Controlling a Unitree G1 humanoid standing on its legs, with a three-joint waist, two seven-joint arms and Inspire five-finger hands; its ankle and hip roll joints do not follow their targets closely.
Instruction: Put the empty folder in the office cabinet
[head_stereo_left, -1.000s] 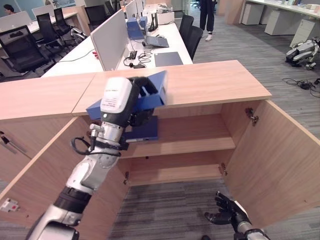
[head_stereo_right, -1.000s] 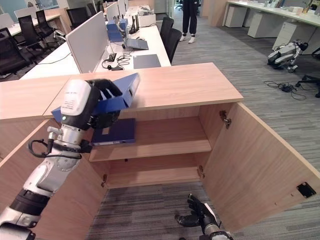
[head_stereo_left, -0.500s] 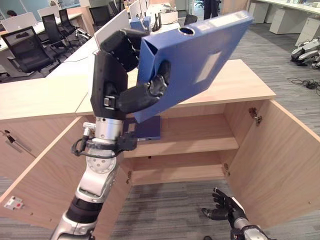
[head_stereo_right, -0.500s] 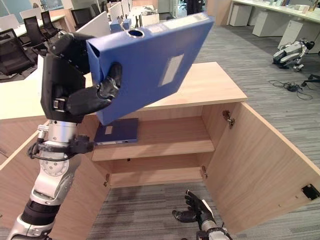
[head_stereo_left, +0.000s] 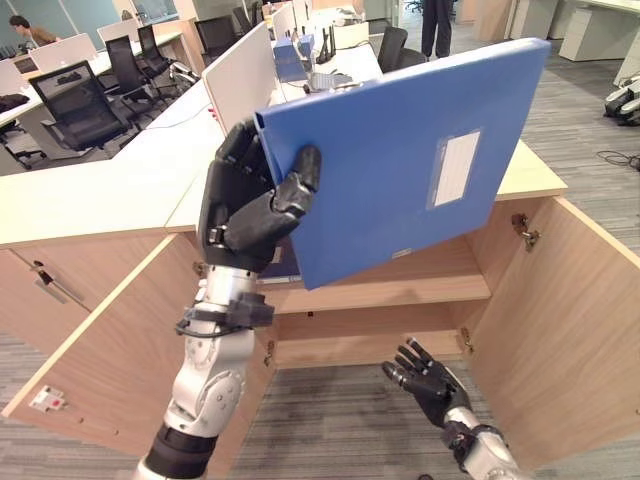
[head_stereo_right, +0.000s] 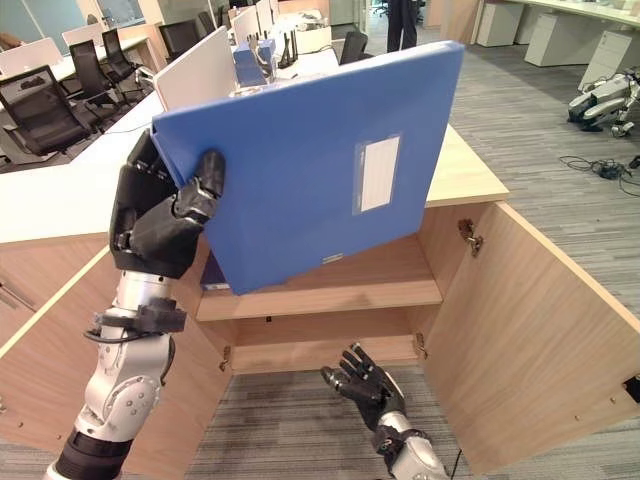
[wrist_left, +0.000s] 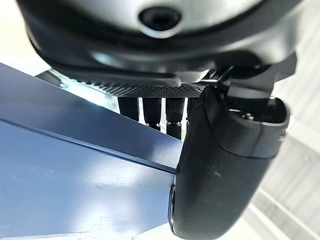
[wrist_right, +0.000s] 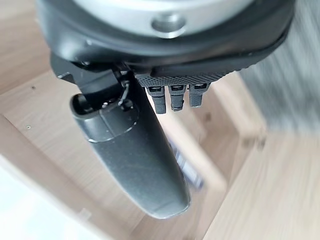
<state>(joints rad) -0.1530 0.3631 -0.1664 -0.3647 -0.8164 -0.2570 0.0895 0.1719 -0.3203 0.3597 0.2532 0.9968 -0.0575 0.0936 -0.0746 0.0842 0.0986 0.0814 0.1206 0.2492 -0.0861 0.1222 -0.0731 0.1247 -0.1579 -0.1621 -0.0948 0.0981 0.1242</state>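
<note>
The right hand (head_stereo_left: 428, 376) was low in front of the cabinet (head_stereo_left: 560, 300), fingers spread wide and holding nothing. The left hand (head_stereo_left: 245, 205) was up high, its thumb and fingers clamped on one edge of the big blue folder (head_stereo_left: 400, 160). The folder was tilted in the air, above the open cabinet doors. Behind it, another blue folder (head_stereo_right: 208, 280) lay flat on the top shelf (head_stereo_left: 430, 285). Far back stood long desks (head_stereo_left: 120, 150) and black chairs (head_stereo_left: 75, 105).

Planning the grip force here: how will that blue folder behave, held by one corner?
The blue folder looks stiff: it stays flat though the left hand pinches just one edge. Probably light, being carried one-handed. Its smooth cover may slip, and the long overhang could twist it downward.
</note>
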